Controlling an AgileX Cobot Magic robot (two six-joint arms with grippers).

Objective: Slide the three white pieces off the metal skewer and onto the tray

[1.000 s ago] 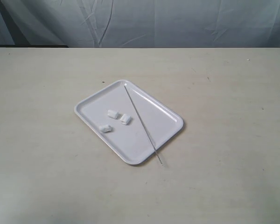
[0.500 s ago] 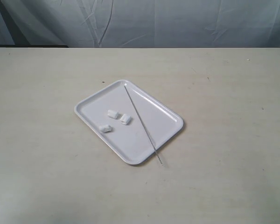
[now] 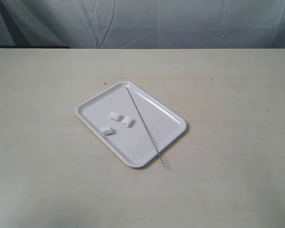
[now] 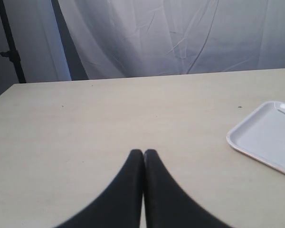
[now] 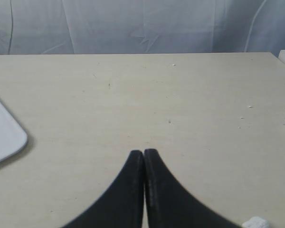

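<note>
Both claws are pressed together on nothing, the left gripper [image 4: 143, 153] and the right gripper [image 5: 143, 153] each held over bare table off the tray [image 3: 97, 107]. The three white pieces [image 3: 116, 116] lie loose inside the tray, clear of the metal skewer [image 3: 145, 125], so I judge the job done. My worry is that overhanging rod: a nudge at its outer end could roll it into the pieces or lever it off the rim. Its long axis runs diagonally across the tray, from the far rim to just past the near rim, the tip resting outside
</note>
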